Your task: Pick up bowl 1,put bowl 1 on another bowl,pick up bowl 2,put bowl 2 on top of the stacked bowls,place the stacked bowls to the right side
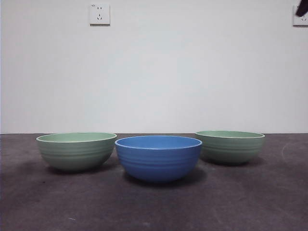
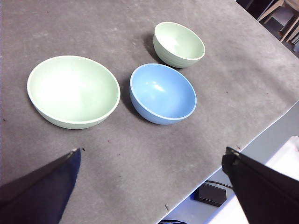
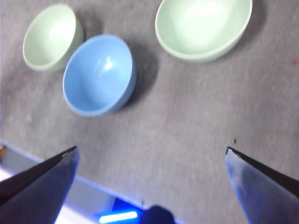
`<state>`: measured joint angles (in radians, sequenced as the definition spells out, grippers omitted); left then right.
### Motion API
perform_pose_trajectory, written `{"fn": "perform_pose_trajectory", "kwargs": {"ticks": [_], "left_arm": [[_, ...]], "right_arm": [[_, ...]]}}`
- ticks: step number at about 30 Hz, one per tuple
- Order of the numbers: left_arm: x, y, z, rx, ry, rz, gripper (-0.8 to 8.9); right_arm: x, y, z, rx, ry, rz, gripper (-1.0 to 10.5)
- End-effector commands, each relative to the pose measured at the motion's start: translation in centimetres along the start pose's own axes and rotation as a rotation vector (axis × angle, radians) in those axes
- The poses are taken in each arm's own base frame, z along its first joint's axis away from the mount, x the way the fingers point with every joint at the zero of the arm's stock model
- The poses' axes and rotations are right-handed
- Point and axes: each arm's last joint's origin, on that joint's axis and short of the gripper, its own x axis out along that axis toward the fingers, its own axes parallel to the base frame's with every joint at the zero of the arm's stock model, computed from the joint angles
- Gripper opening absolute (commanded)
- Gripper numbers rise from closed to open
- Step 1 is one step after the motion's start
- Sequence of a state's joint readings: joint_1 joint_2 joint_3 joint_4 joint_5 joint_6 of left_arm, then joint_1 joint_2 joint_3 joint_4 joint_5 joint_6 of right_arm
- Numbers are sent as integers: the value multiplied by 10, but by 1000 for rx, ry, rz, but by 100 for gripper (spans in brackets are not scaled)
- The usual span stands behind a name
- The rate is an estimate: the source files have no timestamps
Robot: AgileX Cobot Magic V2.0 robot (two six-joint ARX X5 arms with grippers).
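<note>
Three ribbed bowls stand apart in a row on the dark table, none inside another. The blue bowl [image 1: 158, 157] [image 2: 162, 93] [image 3: 99, 73] is in the middle, nearest the front camera. One pale green bowl [image 1: 76, 150] [image 2: 73, 91] [image 3: 52, 36] stands to its left, the other pale green bowl [image 1: 230, 146] [image 2: 179, 44] [image 3: 203, 28] to its right. My left gripper [image 2: 152, 151] hovers open, high above the table near the left green bowl. My right gripper [image 3: 152, 149] is also open and high, closest to the blue bowl. Both hold nothing.
A black arm tip [image 1: 302, 8] shows at the top right corner of the front view. The table's edge [image 2: 261, 135] runs close past the bowls in the left wrist view. A white wall with a socket [image 1: 99, 14] stands behind the table.
</note>
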<state>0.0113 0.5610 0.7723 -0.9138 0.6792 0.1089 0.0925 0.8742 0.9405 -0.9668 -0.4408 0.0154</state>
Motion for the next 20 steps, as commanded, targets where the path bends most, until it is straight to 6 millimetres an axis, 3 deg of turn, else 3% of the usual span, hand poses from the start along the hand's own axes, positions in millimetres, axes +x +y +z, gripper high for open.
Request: {"fn": "perform_pose_trajectory", "kwargs": {"ticks": [1,16,20], "left_arm": [[0,0,0,0,-2,-1,532],[0,0,0,-1,0,-1,532],[0,0,0,-3,2,-1,532]], "right_arm": [[9,-4,11,48,-23,-4,536],[101,-48,79,134,70,-137,532],[125,-60,88,148,92,-191,530]]}}
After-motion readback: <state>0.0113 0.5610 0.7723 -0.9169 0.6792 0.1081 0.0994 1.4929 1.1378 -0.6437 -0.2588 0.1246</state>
